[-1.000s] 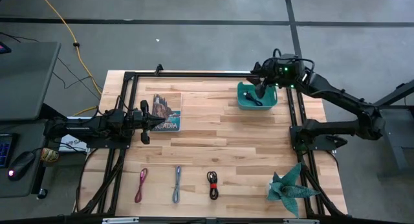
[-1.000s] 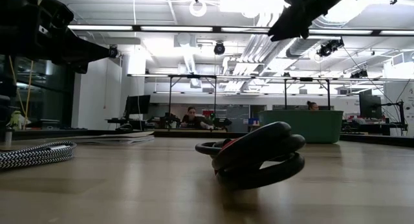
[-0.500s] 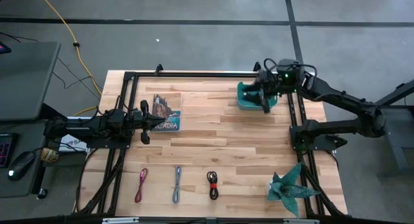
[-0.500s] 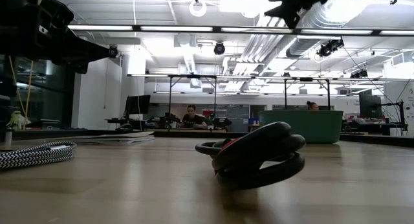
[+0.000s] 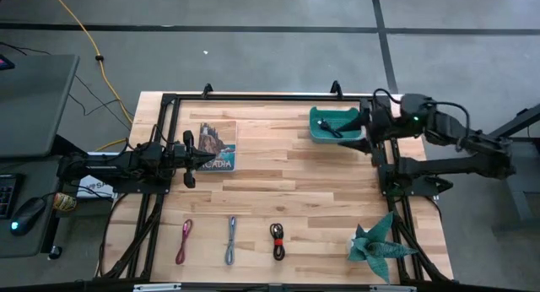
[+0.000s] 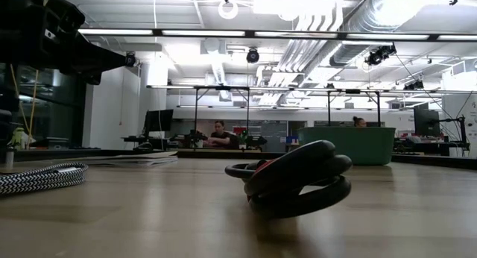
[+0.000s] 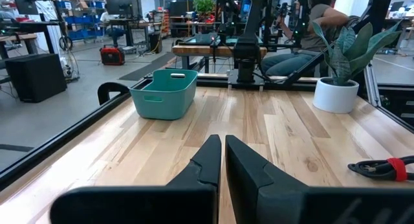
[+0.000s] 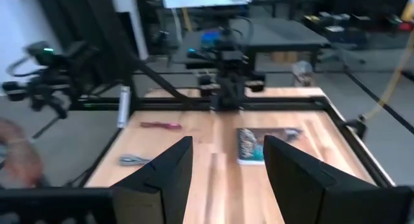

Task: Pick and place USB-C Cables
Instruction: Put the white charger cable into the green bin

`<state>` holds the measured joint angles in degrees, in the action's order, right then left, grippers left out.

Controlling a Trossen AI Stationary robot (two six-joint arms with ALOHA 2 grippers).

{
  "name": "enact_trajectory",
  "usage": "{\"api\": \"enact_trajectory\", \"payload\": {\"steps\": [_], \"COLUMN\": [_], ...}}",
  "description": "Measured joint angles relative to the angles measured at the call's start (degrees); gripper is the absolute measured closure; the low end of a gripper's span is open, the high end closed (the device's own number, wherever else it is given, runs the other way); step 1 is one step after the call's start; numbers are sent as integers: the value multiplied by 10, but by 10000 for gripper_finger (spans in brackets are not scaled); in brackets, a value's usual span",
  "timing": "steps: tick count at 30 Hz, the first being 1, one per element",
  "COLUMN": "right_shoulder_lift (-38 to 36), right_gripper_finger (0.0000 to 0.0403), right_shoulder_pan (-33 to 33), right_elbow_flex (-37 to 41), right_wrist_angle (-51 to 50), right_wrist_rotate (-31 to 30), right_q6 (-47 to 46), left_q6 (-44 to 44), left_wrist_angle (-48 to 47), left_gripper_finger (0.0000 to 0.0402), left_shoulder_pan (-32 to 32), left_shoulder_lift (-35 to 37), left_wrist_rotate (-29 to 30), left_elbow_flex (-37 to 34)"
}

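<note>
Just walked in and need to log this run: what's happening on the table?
The right end effector hangs open and empty beside the teal bin, which holds a black cable. Pink, blue-grey and red-and-black cables wait along the table's front edge. The left end effector rests shut over a booklet.
</note>
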<state>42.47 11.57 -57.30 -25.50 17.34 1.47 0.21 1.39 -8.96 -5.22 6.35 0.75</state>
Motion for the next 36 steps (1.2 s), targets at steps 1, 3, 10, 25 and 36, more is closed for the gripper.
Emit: {"api": "enact_trajectory", "payload": {"steps": [1, 3, 10, 25, 36], "right_shoulder_lift": [-5, -11, -31, -134, -128], "right_gripper_finger": [221, 221, 221, 221, 222], "right_shoulder_pan": [-10, -32, -94, -94, -94], "right_elbow_flex": [0, 0, 108, 177, 178], "right_wrist_angle": [0, 0, 120, 188, 176], "right_wrist_rotate": [0, -6, -46, -173, -172], "right_q6": [0, 3, 15, 10, 9], "left_q6": [0, 0, 0, 0, 0], "left_wrist_angle": [0, 0, 0, 0, 0], "left_gripper_finger": [396, 397, 396, 396, 396], "left_shoulder_pan": [0, 0, 0, 0, 0], "left_shoulder_lift": [0, 0, 0, 0, 0], "left_wrist_rotate": [0, 0, 0, 0, 0], "left_elbow_flex": [0, 0, 0, 0, 0]}}
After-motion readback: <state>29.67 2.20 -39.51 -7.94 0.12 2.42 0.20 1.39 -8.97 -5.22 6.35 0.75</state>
